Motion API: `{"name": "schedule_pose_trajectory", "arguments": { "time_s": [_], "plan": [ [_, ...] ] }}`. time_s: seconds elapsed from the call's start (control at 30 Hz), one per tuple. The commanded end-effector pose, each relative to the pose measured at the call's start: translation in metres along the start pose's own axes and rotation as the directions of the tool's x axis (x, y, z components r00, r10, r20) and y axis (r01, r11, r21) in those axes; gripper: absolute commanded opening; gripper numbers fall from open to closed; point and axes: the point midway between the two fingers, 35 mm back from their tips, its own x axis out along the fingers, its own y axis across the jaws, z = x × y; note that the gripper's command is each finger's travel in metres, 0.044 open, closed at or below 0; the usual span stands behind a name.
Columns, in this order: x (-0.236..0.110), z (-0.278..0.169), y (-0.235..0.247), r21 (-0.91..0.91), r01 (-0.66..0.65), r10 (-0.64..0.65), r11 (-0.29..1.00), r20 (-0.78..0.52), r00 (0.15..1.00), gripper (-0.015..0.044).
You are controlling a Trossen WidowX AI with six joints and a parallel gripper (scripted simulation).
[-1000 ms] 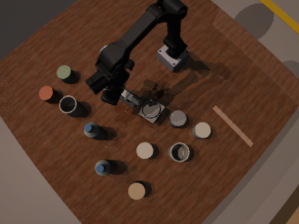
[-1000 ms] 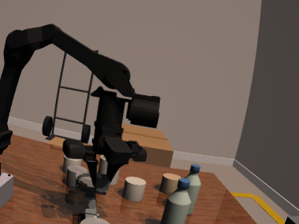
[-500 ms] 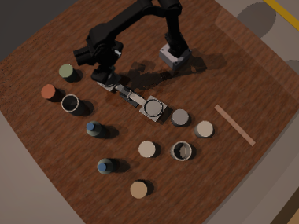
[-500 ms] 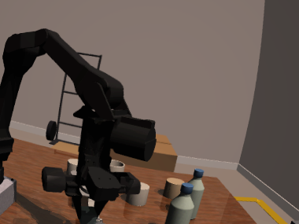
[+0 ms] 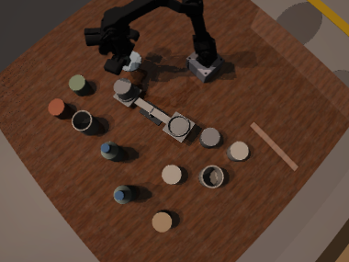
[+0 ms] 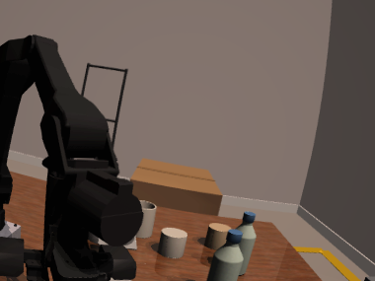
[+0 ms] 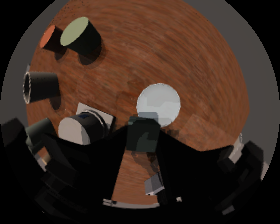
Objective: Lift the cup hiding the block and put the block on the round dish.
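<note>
My gripper (image 7: 141,130) is shut on a dark block (image 7: 142,137), which hangs above the table and overlaps the near edge of the pale round dish (image 7: 158,102) (image 5: 134,62) in the wrist view. The block's height above the dish is hard to tell. One grey cup (image 5: 123,87) (image 7: 74,131) stands on the near-arm end of the balance (image 5: 159,114). The balance's other end, a square platform (image 5: 181,138) with a ring, carries no cup. A grey-topped cup (image 5: 210,137) stands on the table just beyond that platform. No cup is above the dish.
A green can (image 5: 78,84) (image 7: 77,35), a red can (image 5: 57,107) and an open dark cup (image 5: 83,120) stand to the left. Two bottles (image 5: 110,151) (image 5: 122,194), pale cylinders (image 5: 172,175) (image 5: 238,151), an open mug (image 5: 211,176) and a flat strip (image 5: 274,146) lie farther off.
</note>
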Motion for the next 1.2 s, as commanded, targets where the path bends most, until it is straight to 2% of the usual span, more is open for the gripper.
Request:
{"name": "schedule_pose_trajectory", "arguments": {
  "time_s": [0.0, 0.13, 0.27, 0.5, 1.07, 1.17],
  "plan": [
    [0.006, 0.009, -0.021, 0.0, 0.001, -0.001, 1.0, -0.006, 1.0, 0.0],
    [0.012, 0.016, -0.043, 0.0, 0.004, -0.004, 1.0, -0.013, 1.0, 0.0],
    [0.019, 0.016, -0.044, 0.0, 0.004, -0.004, 1.0, -0.013, 1.0, 0.0],
    [0.053, 0.015, -0.044, 0.0, 0.004, -0.004, 1.0, -0.013, 1.0, 0.0],
    [0.074, 0.015, -0.044, 0.0, 0.005, -0.004, 1.0, -0.013, 1.0, 0.0],
    [0.07, 0.014, -0.045, 0.004, 0.009, -0.009, 1.0, -0.016, 1.0, 0.0079]
  ]
}}
